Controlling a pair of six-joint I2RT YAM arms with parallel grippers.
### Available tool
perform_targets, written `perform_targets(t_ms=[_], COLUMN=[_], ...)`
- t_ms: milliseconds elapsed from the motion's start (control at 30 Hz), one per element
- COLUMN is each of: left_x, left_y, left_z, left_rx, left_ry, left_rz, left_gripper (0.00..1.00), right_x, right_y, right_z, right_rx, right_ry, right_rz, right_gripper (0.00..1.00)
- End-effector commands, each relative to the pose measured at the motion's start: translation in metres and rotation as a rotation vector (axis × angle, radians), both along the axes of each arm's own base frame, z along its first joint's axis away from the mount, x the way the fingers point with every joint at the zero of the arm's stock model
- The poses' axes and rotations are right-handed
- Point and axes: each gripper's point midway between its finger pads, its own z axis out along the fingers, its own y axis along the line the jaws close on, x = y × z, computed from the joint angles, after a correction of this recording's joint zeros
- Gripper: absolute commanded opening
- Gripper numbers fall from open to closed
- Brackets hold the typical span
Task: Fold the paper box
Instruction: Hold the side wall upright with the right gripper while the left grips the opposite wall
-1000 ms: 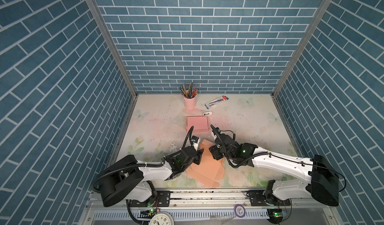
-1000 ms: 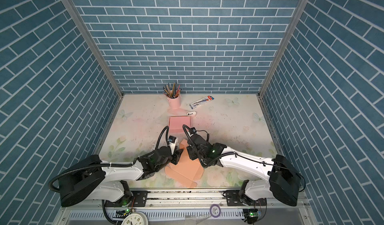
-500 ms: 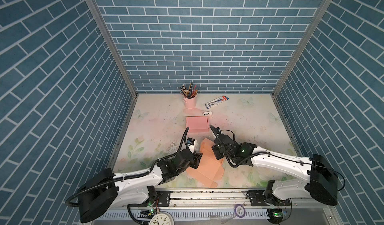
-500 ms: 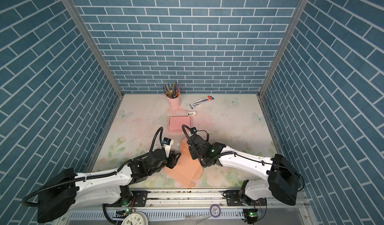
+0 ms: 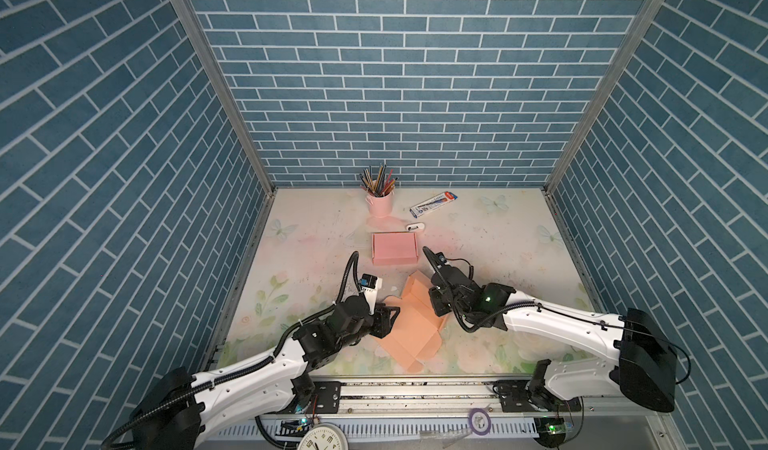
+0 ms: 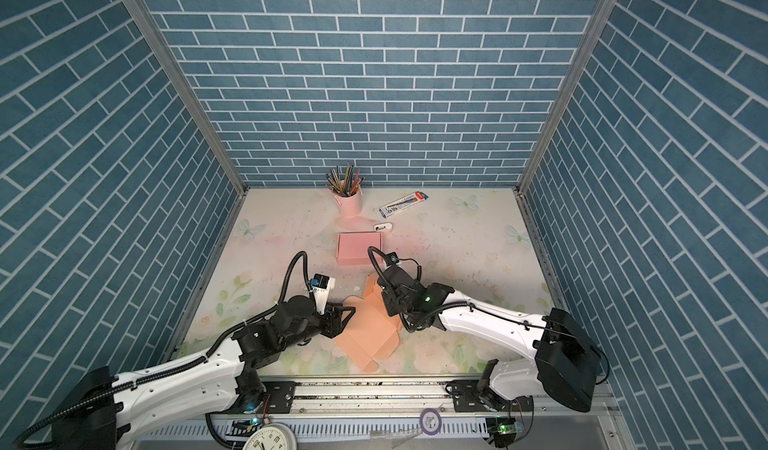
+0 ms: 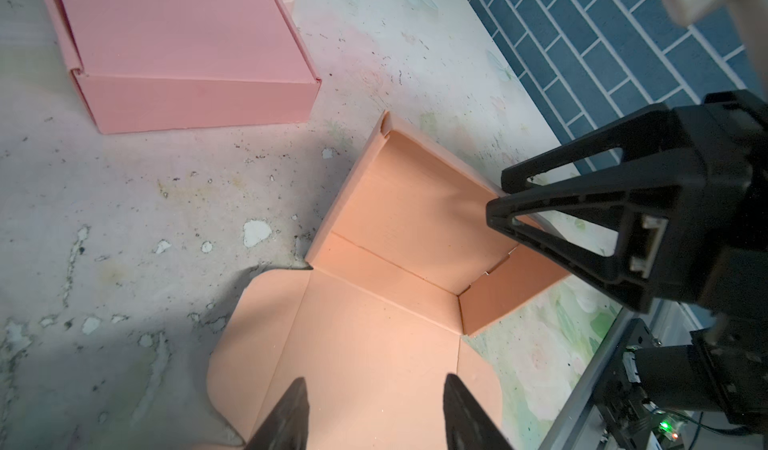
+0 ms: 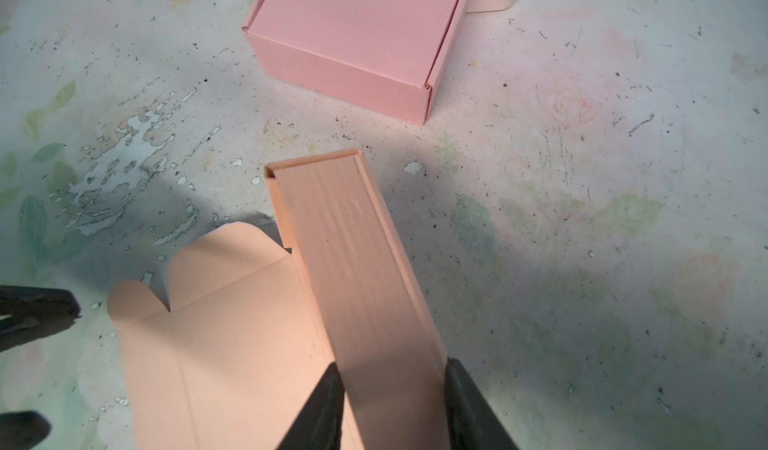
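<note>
Straddling paper box [image 8: 249, 344] wall edge, right gripper [image 8: 391, 368], left gripper [image 7: 375, 380] parted nearby

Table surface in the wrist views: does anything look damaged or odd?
Yes. The floral table covering is worn: its print has flaked off in pale patches near the orange paper box, with scuffs and dark specks around.

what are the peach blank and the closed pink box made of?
Peach blank: probably thin corrugated card. Matte, with fine ribbing on the panels, and the creases hold sharp.
Pink box: looks like the same stock. Matte, with faint ribbing and raw cut edges at the flaps.
Neither looks coated.
</note>
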Motion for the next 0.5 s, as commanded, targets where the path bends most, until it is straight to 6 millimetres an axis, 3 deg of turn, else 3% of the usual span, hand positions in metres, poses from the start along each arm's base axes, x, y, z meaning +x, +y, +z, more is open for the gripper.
perform_targets(t_ms=[0, 267, 467], left_x=[-0.006, 0.002, 0.012], left_y=[0.006, 0.026, 0.036], left_z=[-0.009, -0.010, 0.001], left_rx=[-0.021, -0.006, -0.024], left_ry=[0.064, 0.067, 0.083], left_rz=[-0.006, 0.045, 0.079], left_gripper=[0.53, 0.56, 0.63], right_x=[0.000, 0.003, 0.004], right_y=[-0.014, -0.023, -0.032], right_z=[-0.004, -0.010, -0.012], right_rx=[-0.015, -0.021, -0.016], right_ry=[0.009, 0.019, 0.024], right_rz=[-0.044, -0.075, -0.096], right_gripper=[0.40, 0.33, 0.30])
